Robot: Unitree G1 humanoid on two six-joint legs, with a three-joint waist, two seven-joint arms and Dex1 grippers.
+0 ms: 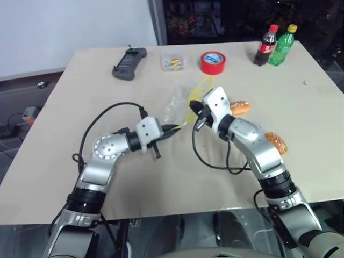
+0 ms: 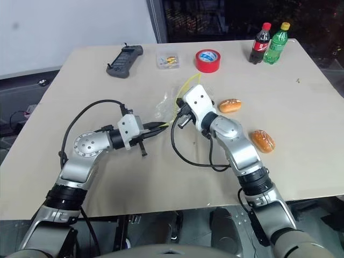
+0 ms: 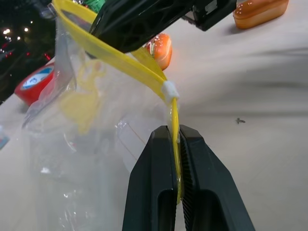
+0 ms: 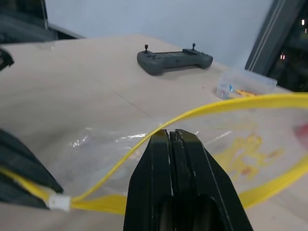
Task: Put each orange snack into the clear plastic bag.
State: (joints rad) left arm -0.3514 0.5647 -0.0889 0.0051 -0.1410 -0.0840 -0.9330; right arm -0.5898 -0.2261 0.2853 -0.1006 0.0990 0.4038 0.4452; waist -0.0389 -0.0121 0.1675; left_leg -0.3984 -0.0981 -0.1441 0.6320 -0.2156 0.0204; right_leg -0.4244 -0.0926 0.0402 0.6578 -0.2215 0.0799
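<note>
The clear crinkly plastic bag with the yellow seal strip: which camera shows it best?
The left wrist view: the clear crinkly plastic bag hangs open close up. The right wrist view shows its mouth; head views show it small, between the grippers.

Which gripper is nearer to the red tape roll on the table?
Right. The right gripper is at the open loop of the clear plastic bag's yellow strip just in front of the red tape roll; the left gripper pinches the strip's end nearer the robot and leftward.
</note>
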